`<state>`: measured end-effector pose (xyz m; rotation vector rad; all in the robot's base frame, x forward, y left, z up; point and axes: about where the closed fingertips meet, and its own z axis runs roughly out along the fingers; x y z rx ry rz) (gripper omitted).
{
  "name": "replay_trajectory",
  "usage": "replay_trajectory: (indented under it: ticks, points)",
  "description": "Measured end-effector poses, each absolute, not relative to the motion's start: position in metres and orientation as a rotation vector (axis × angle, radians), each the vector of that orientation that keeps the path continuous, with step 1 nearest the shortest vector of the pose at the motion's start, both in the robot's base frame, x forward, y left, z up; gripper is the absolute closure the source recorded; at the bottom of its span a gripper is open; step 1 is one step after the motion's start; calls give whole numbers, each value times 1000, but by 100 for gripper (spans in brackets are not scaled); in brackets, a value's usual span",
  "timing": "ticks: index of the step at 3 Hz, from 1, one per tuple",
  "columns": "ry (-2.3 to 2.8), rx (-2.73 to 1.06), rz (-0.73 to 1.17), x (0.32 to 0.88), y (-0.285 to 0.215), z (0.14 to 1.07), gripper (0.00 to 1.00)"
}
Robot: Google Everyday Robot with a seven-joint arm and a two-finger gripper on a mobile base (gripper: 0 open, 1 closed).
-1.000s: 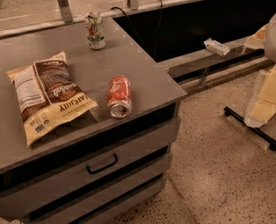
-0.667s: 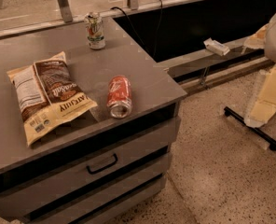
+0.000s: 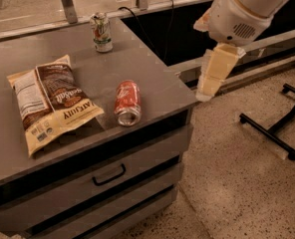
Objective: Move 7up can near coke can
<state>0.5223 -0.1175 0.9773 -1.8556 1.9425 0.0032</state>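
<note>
The 7up can [image 3: 101, 32] stands upright near the back edge of the grey counter [image 3: 152, 68]. The coke can [image 3: 127, 102] lies on its side near the counter's front right corner, its silver end facing forward. The two cans are well apart. My gripper [image 3: 211, 83] hangs from the white arm [image 3: 242, 9] at the upper right. It is beyond the counter's right edge, above the floor, higher than the coke can and to its right. It holds nothing that I can see.
A brown and cream chip bag [image 3: 50, 101] lies flat on the counter's left half, left of the coke can. Drawers with a black handle [image 3: 109, 175] sit below the counter. A black wheeled stand base [image 3: 274, 133] is on the speckled floor at right.
The arm and gripper have moved left from the right edge of the view toward the counter's right side. The cans and the bag have not moved.
</note>
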Motion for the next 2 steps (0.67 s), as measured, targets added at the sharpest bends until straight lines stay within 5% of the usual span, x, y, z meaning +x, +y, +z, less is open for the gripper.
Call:
replay_trajectory:
  ticks: [2]
  points:
    - [1735,-1742,271,646,3,983,0]
